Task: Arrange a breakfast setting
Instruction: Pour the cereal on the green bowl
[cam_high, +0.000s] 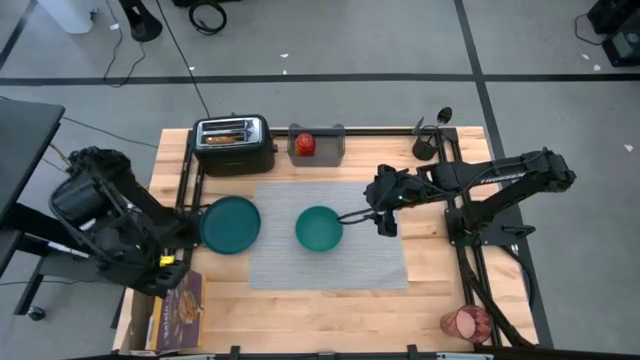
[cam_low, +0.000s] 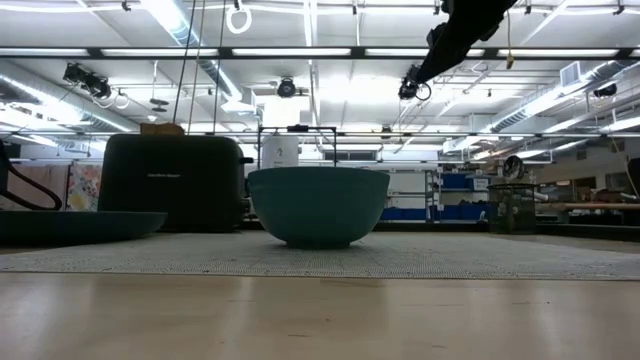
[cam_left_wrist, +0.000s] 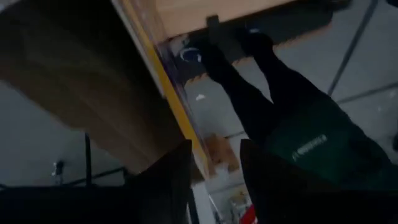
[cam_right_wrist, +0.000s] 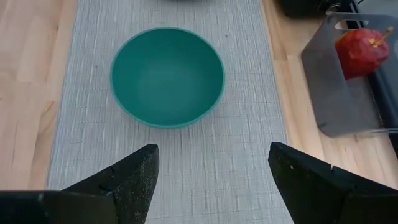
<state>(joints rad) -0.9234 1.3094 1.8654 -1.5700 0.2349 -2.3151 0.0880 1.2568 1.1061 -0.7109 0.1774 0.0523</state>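
Note:
The grey ribbed placemat (cam_high: 330, 250) lies at the table's middle. The teal bowl (cam_high: 319, 228) stands on it and also shows in the right wrist view (cam_right_wrist: 168, 76). The teal plate (cam_high: 230, 223) lies flat at the mat's left edge. My right gripper (cam_high: 366, 214) (cam_right_wrist: 211, 180) is open and empty above the mat, just right of the bowl. My left gripper (cam_high: 188, 234) (cam_left_wrist: 214, 177) is part open high above the printed box at the near left corner, with nothing between its fingers. The red cup (cam_high: 465, 322) is at the table's near right corner. A toast slice (cam_high: 225, 133) sticks out of the toaster. The red fruit (cam_high: 305, 144) (cam_right_wrist: 362, 51) lies on the tray.
The black toaster (cam_high: 233, 145) and the small grey tray (cam_high: 322, 146) stand along the far edge. A dark holder (cam_high: 427, 148) stands at the far right. A printed box (cam_high: 178, 310) lies at the near left corner. Bare mat lies near and right of the bowl.

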